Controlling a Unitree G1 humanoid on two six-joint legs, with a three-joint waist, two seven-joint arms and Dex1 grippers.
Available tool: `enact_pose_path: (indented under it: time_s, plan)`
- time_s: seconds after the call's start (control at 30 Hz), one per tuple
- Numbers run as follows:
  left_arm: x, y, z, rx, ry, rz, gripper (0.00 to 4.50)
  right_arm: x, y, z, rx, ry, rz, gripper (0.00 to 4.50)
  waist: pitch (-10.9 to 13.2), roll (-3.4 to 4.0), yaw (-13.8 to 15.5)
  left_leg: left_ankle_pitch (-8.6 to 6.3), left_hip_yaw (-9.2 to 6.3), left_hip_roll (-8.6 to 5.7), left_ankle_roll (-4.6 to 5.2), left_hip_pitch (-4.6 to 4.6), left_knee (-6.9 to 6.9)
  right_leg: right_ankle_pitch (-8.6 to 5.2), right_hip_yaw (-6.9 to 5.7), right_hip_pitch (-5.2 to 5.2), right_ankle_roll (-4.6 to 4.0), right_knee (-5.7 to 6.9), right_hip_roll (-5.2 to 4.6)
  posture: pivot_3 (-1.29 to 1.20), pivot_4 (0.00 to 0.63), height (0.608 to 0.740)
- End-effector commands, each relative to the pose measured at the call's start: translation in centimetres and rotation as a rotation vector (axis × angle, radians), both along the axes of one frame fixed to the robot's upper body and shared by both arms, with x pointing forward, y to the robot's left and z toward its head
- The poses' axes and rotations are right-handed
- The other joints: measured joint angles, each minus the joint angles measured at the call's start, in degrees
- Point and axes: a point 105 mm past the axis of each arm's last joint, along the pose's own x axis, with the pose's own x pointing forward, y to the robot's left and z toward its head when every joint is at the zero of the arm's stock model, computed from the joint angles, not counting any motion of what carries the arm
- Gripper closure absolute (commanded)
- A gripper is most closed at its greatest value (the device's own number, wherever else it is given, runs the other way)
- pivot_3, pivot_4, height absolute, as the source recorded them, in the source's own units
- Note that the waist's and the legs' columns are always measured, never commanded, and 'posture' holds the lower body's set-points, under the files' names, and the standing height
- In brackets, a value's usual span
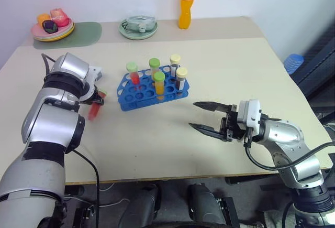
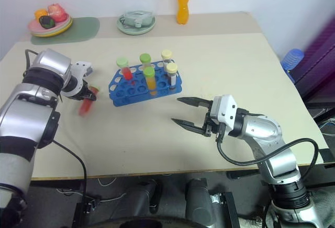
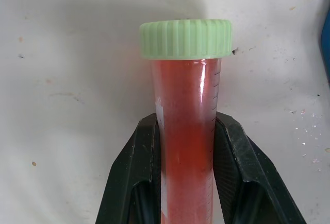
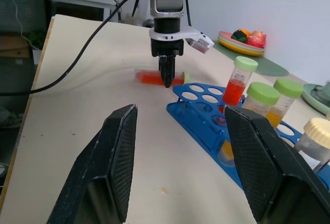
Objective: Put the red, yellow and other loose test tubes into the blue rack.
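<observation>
Red tube (image 3: 186, 141) with the green cap is pinched between my left gripper (image 1: 97, 100) fingers (image 3: 135, 177), clamped mid-body, cap end sticking out past the tips. It lies flat on the cream table (image 1: 235, 71), long axis roughly level, so it has to tip cap-up before it can drop into a hole. Blue rack (image 1: 137, 96) sits just to the right of that hand, close, with several empty holes on the near-left end. Five tubes already stand in it: one red, two orange-yellow, all green-capped, and two with cream caps on the right side. My left arm is clearly the nearer one. My right gripper (image 1: 207, 117) hangs over bare table on the rack's far side, fingers spread, holding nothing, pointing across toward the rack. Main risk, as I judge it: the standing caps crowd the back rows, so the near-left holes are the cleaner target, and swinging the tube upright too low could clip the rack wall. Behind the rack, well apart: pale-green dish (image 1: 137, 28), orange bottle (image 1: 186, 5), plate of toy fruit (image 1: 52, 26) on a green mat (image 1: 86, 33).
</observation>
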Motion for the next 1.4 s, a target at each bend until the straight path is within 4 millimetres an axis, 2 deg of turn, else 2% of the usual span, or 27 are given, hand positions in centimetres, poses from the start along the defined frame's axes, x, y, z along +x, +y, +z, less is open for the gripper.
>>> enact_pose_path:
  time_s: [0.03, 0.17, 0.37, 0.43, 0.5, 0.6, 0.67, 0.83, 0.97, 1.1, 1.2, 1.4]
  plan:
    - [-0.7, 0.7, 0.6, -0.049, -0.007, 0.056, 3.68, -0.1, 0.2, 0.5, 0.006, -0.03, 0.021, 1.77, 0.0, 0.0, -0.3, 0.0, 0.01, 0.0, 0.0, 0.0, 0.0, 0.0, 0.01, -0.04, 0.0, 0.04, 0.0, 0.0, 0.15, 0.74]
    - [-1.5, 1.3, 1.3, -0.067, -0.05, 0.073, 3.68, 0.0, 0.3, 0.4, 0.0, -0.015, 0.046, 1.77, 0.0, 0.0, -0.4, 0.0, 0.04, 0.01, -0.01, 0.0, 0.0, -0.01, 0.01, -0.18, -0.01, 0.31, -0.03, 0.0, 0.15, 0.74]
    - [-2.8, 1.0, 2.5, -0.071, -0.179, 0.045, 3.76, 0.5, 0.0, 0.4, -0.01, -0.01, 0.054, 1.77, 0.0, 0.0, 0.0, -0.02, 0.04, 0.0, 0.02, 0.0, 0.07, -0.02, 0.02, -0.16, -0.02, 0.36, -0.04, 0.0, 0.15, 0.74]
    - [-2.6, 0.9, 3.8, -0.056, -0.297, 0.03, 3.76, 0.6, -0.2, 0.4, -0.012, -0.008, 0.056, 1.77, 0.0, 0.0, 0.2, 0.01, 0.03, 0.0, -0.03, 0.0, 0.08, -0.02, 0.03, -0.15, -0.02, 0.37, -0.04, 0.0, 0.15, 0.74]
    - [-2.1, 0.3, 6.2, -0.068, -0.506, -0.033, 3.76, 0.7, -0.3, 0.3, -0.016, -0.002, 0.055, 1.77, 0.0, 0.0, 0.2, 0.06, 0.03, 0.0, -0.1, 0.0, 0.08, -0.02, 0.03, -0.14, -0.02, 0.36, -0.05, 0.0, 0.15, 0.74]
    - [-2.1, -2.1, 10.3, -0.152, -0.877, -0.203, 3.76, 0.7, -0.5, 0.2, -0.02, 0.004, 0.05, 1.77, 0.0, -0.01, 0.3, 0.14, 0.04, 0.01, -0.26, 0.01, 0.09, -0.01, 0.02, -0.13, -0.03, 0.35, -0.1, 0.0, 0.15, 0.74]
    - [-3.2, -3.5, 11.6, -0.197, -1.051, -0.312, 3.76, 0.6, -0.6, 0.3, -0.021, 0.003, 0.046, 1.77, 0.0, 0.02, 0.2, 0.16, 0.06, 0.01, -0.3, 0.03, 0.05, -0.01, 0.02, -0.11, -0.04, 0.28, -0.19, 0.0, 0.15, 0.74]
    - [-5.4, -6.8, 11.2, -0.26, -1.278, -0.463, 3.76, 0.5, -1.0, 0.3, -0.032, -0.002, 0.016, 1.77, -0.1, 0.08, 0.3, 0.16, 0.13, 0.02, -0.31, 0.13, -0.01, -0.01, 0.02, -0.07, -0.05, 0.28, -0.26, 0.0, 0.15, 0.74]
    - [-6.3, -8.8, 8.8, -0.244, -1.394, -0.573, 3.76, 0.3, -1.9, 0.5, -0.052, -0.001, -0.022, 1.77, -0.1, 0.12, 0.6, 0.0, 0.15, 0.01, -0.03, 0.14, 0.03, -0.01, 0.02, 0.0, -0.06, 0.24, -0.3, 0.0, 0.15, 0.74]
    - [-6.0, -9.4, 7.4, -0.222, -1.469, -0.578, 3.76, 0.0, -2.4, 0.6, -0.064, -0.001, -0.046, 1.77, -0.1, 0.1, 1.6, -0.02, 0.18, 0.02, 0.0, 0.15, 0.04, 0.0, 0.02, 0.03, -0.08, 0.15, -0.29, 0.0, 0.15, 0.74]
    - [-5.8, -10.6, 6.0, -0.238, -1.511, -0.6, 3.76, -0.2, -2.7, 0.7, -0.067, -0.001, -0.065, 1.77, -0.1, 0.11, 1.6, -0.08, 0.18, 0.02, 0.11, 0.15, 0.04, 0.01, 0.02, 0.08, -0.09, 0.1, -0.31, 0.0, 0.15, 0.74]
    - [-4.6, -12.4, 4.0, -0.282, -1.515, -0.608, 3.76, -0.5, -2.9, 0.8, -0.068, 0.003, -0.082, 1.77, -0.1, 0.11, 1.6, -0.1, 0.18, 0.01, 0.15, 0.15, 0.05, 0.02, 0.0, 0.15, -0.07, -0.02, -0.3, 0.0, 0.15, 0.74]
